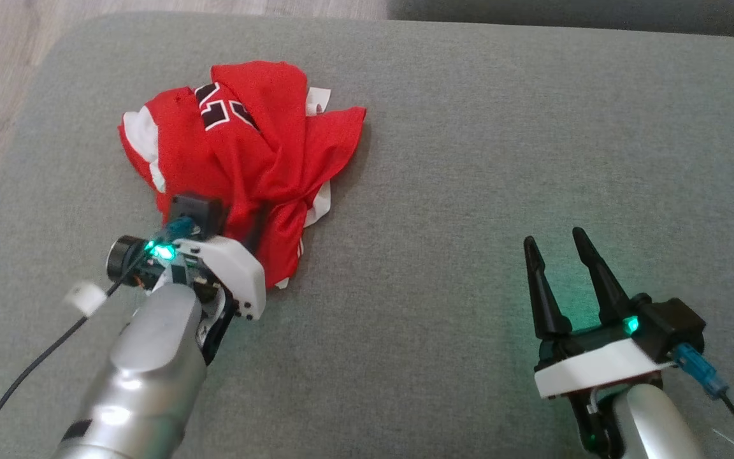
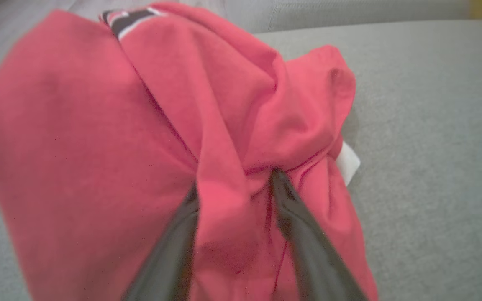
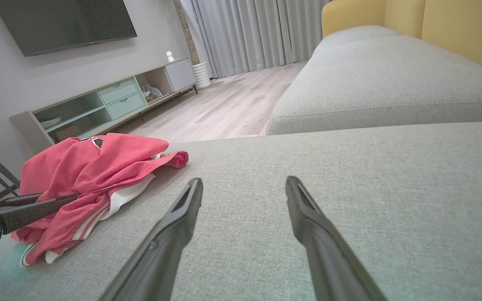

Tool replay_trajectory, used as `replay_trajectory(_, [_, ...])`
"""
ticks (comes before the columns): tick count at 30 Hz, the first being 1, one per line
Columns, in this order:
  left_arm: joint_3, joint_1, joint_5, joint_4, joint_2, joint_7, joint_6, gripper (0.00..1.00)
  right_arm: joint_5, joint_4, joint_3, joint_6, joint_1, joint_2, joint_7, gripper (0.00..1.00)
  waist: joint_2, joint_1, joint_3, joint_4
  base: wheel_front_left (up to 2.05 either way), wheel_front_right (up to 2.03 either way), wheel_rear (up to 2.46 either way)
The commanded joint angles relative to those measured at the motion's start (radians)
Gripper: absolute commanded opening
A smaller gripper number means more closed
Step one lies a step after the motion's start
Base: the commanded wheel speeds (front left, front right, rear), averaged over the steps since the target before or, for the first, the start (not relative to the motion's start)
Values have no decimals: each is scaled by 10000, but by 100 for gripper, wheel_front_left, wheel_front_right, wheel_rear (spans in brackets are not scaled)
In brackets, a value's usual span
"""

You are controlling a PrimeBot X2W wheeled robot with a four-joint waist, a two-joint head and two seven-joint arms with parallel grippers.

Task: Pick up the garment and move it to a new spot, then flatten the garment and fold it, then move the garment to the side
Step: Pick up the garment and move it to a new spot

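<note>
Garment: red, crumpled, upper left of head view, on grey cushion. Left gripper: jaws astride a fold, pinch not confirmable. Right gripper: jaws wide, empty, lower right. Handling: bite deep, gather several layers, lift straight.

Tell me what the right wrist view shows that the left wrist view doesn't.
Right wrist view adds: the right tool, open above the grey cushion, plus a wall television, a low cabinet, curtains and a yellow backrest.
Left wrist view adds: a close look at the left tool, its fingers straddling a raised fold of the red garment.
Shared: the crumpled red garment on the grey cushion, with the left tool's dark fingers at it.
</note>
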Motion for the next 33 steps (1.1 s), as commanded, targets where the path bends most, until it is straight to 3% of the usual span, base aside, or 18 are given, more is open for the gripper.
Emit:
replay_trajectory(1, [259, -499, -146, -279, 298, -298, 19, 0, 4, -311, 222, -7, -340, -49, -109, 100, 0, -2, -49, -48, 0, 0, 0])
replay_trajectory(7, [121, -874, -1267, -1160, 187, -1819, 18, 0, 89, -230, 179, -7, -183, -49, -109, 100, 0, -2, -520, -106, 0, 0, 0])
replay_trajectory(13, [-233, -1183, -2709, -3024, 430, -2174, 18, 0, 413, -224, 124, -7, 44, -49, -109, 100, 0, -2, -1260, -252, 0, 0, 0])
replay_trajectory(17, [-82, -1331, -3246, -4254, 638, -1892, 18, 0, 589, -252, 198, -7, 143, -49, -109, 100, 0, -2, -1550, -442, 0, 0, 0])
replay_trajectory(23, [-241, -1020, -3724, -5807, 695, -623, 199, 0, 807, -313, 309, -7, 131, -49, -109, 100, 0, -2, -1609, -1011, 0, 0, 0])
replay_trajectory(28, [-437, -840, -3737, -6752, 605, -112, 576, 0, 924, -379, 452, -7, -48, -49, -109, 100, 0, -2, -1447, -1802, 0, 0, 0])
replay_trajectory(33, [-562, -1170, -3605, -7150, 138, -61, 1039, 0, 1032, -473, 656, -7, -322, -49, -109, 100, 0, -2, -1144, -2860, 0, 0, 0])
